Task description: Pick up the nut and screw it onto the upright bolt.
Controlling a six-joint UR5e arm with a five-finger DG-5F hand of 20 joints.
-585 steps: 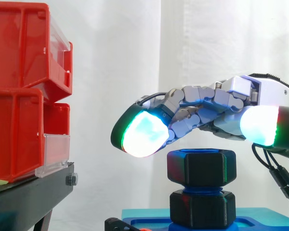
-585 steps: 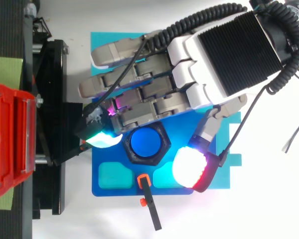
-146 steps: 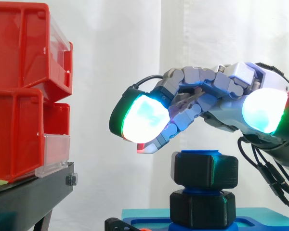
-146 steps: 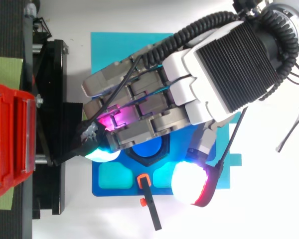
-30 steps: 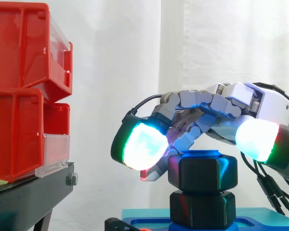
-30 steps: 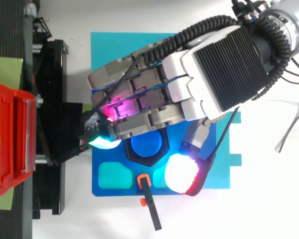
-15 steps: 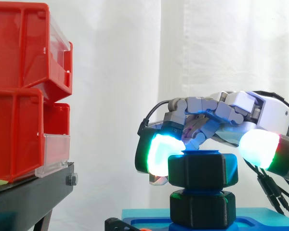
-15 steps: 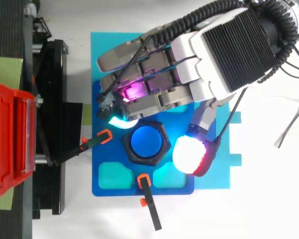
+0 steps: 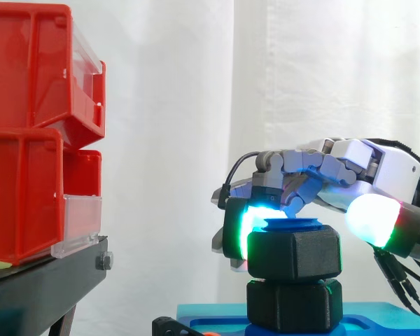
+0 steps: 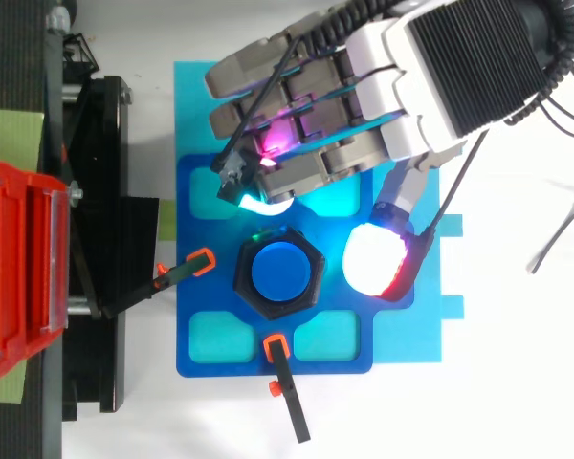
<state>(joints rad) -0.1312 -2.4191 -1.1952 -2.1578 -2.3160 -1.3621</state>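
Note:
The black hex nut (image 9: 294, 253) sits on the upright blue bolt (image 10: 285, 273), whose round top shows through it, above a second black hex piece (image 9: 294, 304). My hand (image 10: 411, 76) comes in from the right and arches over the nut's far side. Its fingers are loosely bent. In the top view a cyan fingertip (image 10: 255, 199) hangs just beyond the nut's far edge, and the white thumb pad (image 10: 375, 260) stands to the nut's right, each with a small gap to it. In the side view the green-cyan pad (image 9: 239, 232) sits level with the nut's upper left edge.
Red bins (image 9: 35, 133) on a black stand (image 9: 42, 280) fill the left. The bolt rises from a blue plate (image 10: 203, 359) with teal recesses, on a teal mat (image 10: 196, 86). Two black clamps with orange tips (image 10: 202, 261) (image 10: 275, 348) lie at the plate's left and front.
Over the last second my hand has slid from above the nut toward its far side and sunk lower. The cyan pad and the thumb pad have come down beside the nut, which sits slightly turned.

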